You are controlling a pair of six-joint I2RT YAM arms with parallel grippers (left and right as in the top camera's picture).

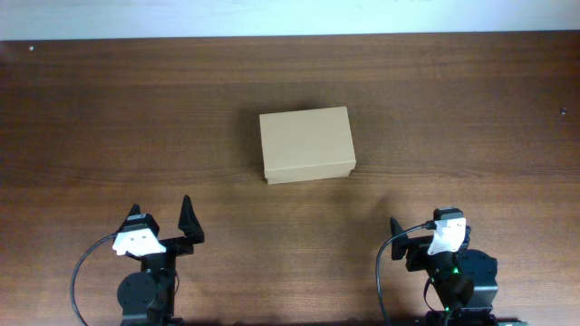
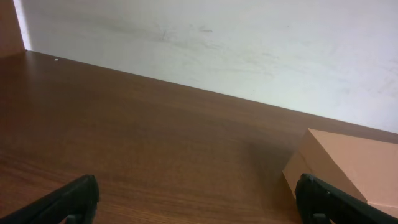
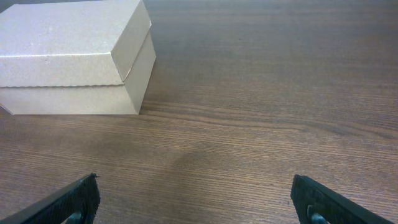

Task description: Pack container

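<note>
The container [image 1: 306,144] is a small tan cardboard box with its lid shut, sitting in the middle of the dark wooden table. My left gripper [image 1: 161,208] is open and empty near the front left, well short of the box. My right gripper [image 1: 430,228] is open and empty near the front right. In the left wrist view the container [image 2: 354,165] sits at the far right, beyond the open fingers [image 2: 196,186]. In the right wrist view the container [image 3: 68,43] is at the upper left, ahead of the open fingers [image 3: 194,183].
The wooden table [image 1: 109,118] runs to a pale wall [image 2: 249,43] along its far edge. Black cables loop beside both arm bases at the front edge. Nothing else lies on the table in these views.
</note>
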